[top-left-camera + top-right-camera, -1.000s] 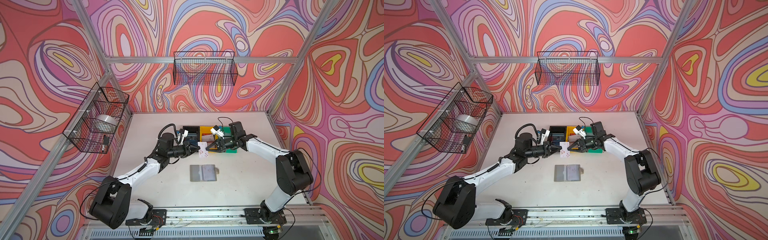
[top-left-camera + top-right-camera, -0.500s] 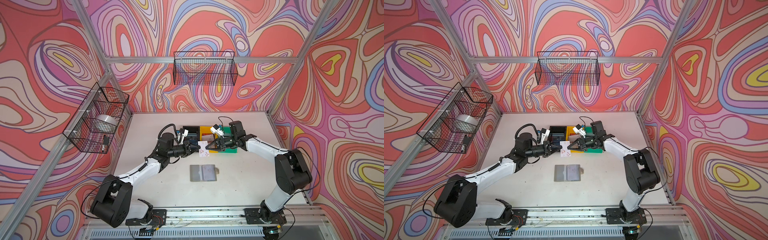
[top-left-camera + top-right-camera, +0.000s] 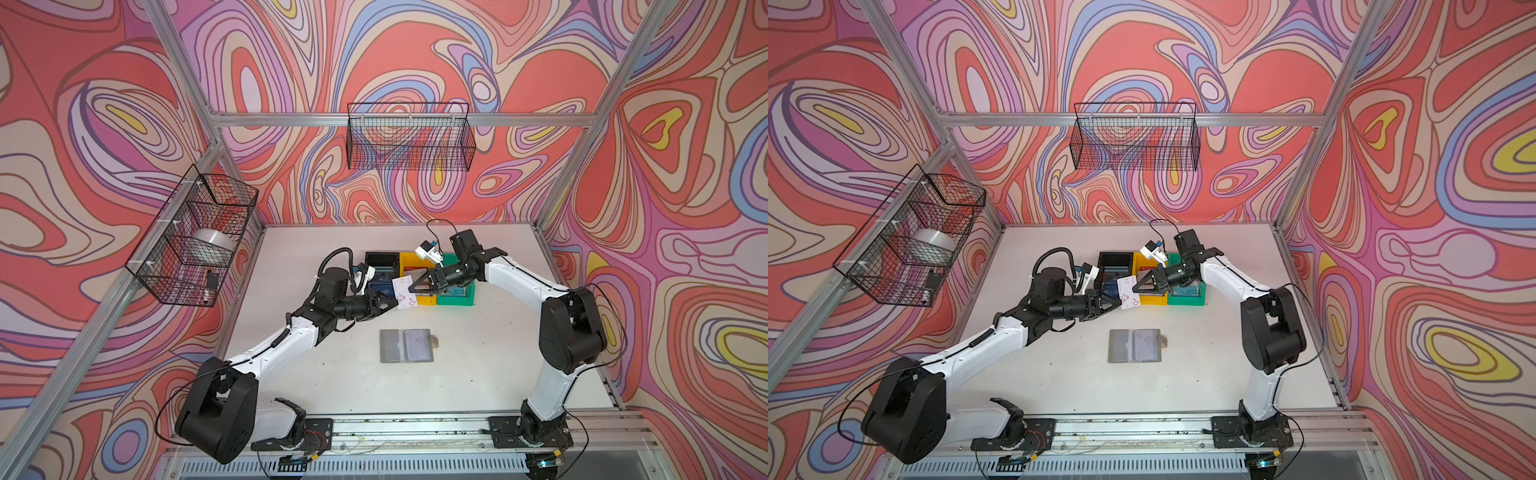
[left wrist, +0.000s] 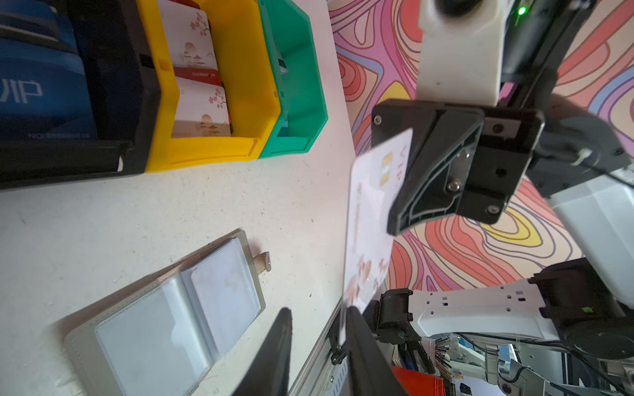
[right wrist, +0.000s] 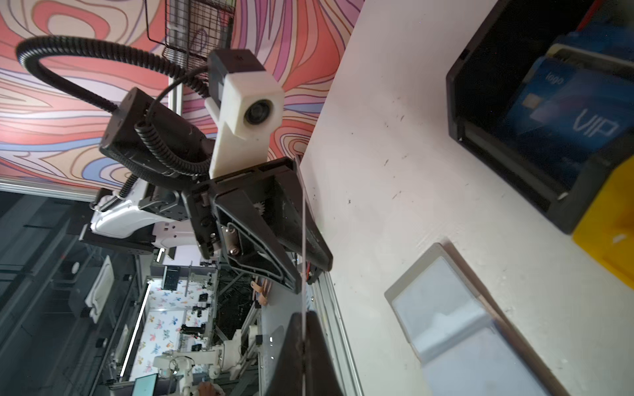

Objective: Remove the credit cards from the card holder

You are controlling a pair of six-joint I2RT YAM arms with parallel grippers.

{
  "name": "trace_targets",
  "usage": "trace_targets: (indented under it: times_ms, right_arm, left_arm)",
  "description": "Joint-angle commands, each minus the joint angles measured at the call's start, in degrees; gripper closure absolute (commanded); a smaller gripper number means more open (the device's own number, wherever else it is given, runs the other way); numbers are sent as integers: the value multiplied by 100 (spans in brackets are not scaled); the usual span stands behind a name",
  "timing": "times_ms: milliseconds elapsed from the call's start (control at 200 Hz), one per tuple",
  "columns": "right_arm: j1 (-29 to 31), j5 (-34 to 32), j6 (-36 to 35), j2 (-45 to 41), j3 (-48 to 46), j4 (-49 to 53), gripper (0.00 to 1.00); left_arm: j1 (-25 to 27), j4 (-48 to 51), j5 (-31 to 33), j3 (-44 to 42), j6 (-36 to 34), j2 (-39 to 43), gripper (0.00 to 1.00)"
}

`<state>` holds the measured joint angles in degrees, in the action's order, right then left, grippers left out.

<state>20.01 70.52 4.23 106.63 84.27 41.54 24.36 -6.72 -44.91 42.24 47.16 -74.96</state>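
Your right fingers [image 3: 420,283] are clamped on one end of a white credit card [image 3: 405,293] and hold it in the air above the desk [image 3: 478,365]. The right wrist view shows the card edge-on as a thin line [image 5: 303,240] pinched between those fingers [image 5: 310,353]. Your left fingers [image 3: 382,304] stand apart with a clear gap. The card's other end reaches in between them, and in the left wrist view it lies close against one finger [image 4: 363,360] without being squeezed. In both top views the card overlaps the near rims of the black bin [image 3: 380,257] and the yellow bin [image 3: 426,300], with the green bin [image 3: 455,297] just beside them. More white cards with red blossom marks [image 4: 200,103] lie in the yellow bin, and blue VIP cards [image 4: 37,92] sit in the black one. The card holder [image 3: 406,345] lies spread open and flat on the desk, nearer the arm bases and well apart from both sets of fingers. Its snap tab [image 4: 262,262] sticks out from one edge. A pale card with faint pink marks [image 4: 223,281] shows through the clear sleeve on the tab side.
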Motion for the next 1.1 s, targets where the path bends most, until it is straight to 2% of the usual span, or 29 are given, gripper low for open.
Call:
trace_targets:
  times_ms: [0, 130, 190, 371, 491, 766, 1097]
  right_arm:
    - [-2, -924, -1399, 347, 914, 2076, 100]
    - [1, -1955, -1758, 782, 1846, 2873, 100]
    - [1, -2669, -1770, 979, 2269, 3168, 100]
    - [12, -4235, -2246, 1768, 3901, 4087, 100]
    - [12, -5225, -2788, 2223, 4651, 4255, 100]
    - [169, -5716, -4035, 2173, 4683, 3789, 100]
    - [719, -6241, -5131, 1962, 3794, 3058, 100]
  left_arm:
    - [-111, 485, 21, 3, -294, 168, 69]
    - [-328, 560, -61, -187, -342, 319, 68]
    - [-429, 673, -67, -207, -422, 398, 69]
    - [-545, 1598, 66, 134, -1091, 405, 70]
    - [-589, 1444, -83, 161, -1112, 245, 70]
    - [-624, 1171, -281, 301, -1057, -149, 70]
    - [-644, 1050, -336, 269, -992, -212, 70]
